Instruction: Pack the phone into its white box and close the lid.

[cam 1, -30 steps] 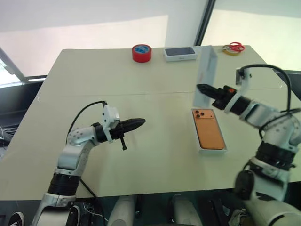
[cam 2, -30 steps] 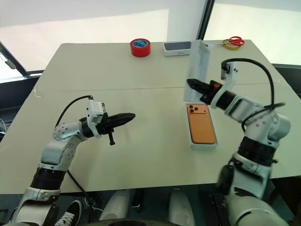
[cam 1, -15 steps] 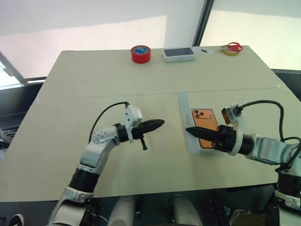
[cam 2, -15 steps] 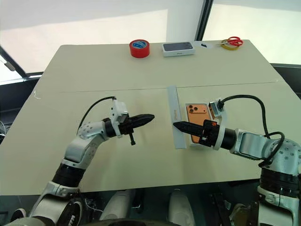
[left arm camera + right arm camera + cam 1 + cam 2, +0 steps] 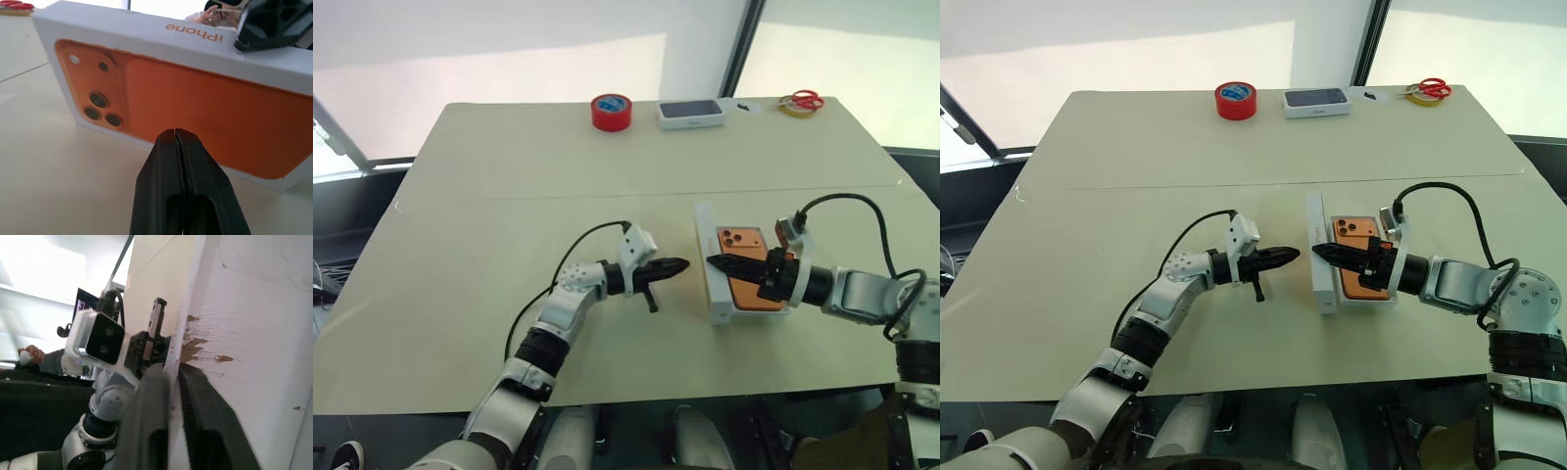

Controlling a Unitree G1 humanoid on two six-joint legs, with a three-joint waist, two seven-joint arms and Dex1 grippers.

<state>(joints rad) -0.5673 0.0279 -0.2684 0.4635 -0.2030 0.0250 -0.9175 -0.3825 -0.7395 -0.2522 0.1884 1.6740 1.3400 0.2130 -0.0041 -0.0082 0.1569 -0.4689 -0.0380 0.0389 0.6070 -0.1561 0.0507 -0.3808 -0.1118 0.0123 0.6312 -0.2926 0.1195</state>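
Left gripper (image 5: pixel 175 134): fingers were seen pressed together w/ nothing between them, tips aimed at the lid's printed face, just short of it; contact couldn't be told.
Right gripper (image 5: pixel 713 262): fingers were seen in the right wrist view a little apart w/ the lid's thin wall between them; held over the white box, pointing toward the left gripper.
Lid (image 5: pixel 195 105): was stood on its long edge on the table, printed orange face turned toward the left gripper, set along the white box's left side; upper wall was pinched by the right gripper.
Phone (image 5: pixel 749 269): was laid flat in the white box, orange back up, camera cluster at the far end; partly covered by the right gripper.
White box (image 5: pixel 786 309): was set on the table (image 5: pixel 509 176) front-right of centre, not yet covered.
Far edge: red tape roll (image 5: pixel 611 111), white box w/ dark top (image 5: pixel 691 114) and scissors (image 5: pixel 800 101) were lined up well apart from the work.
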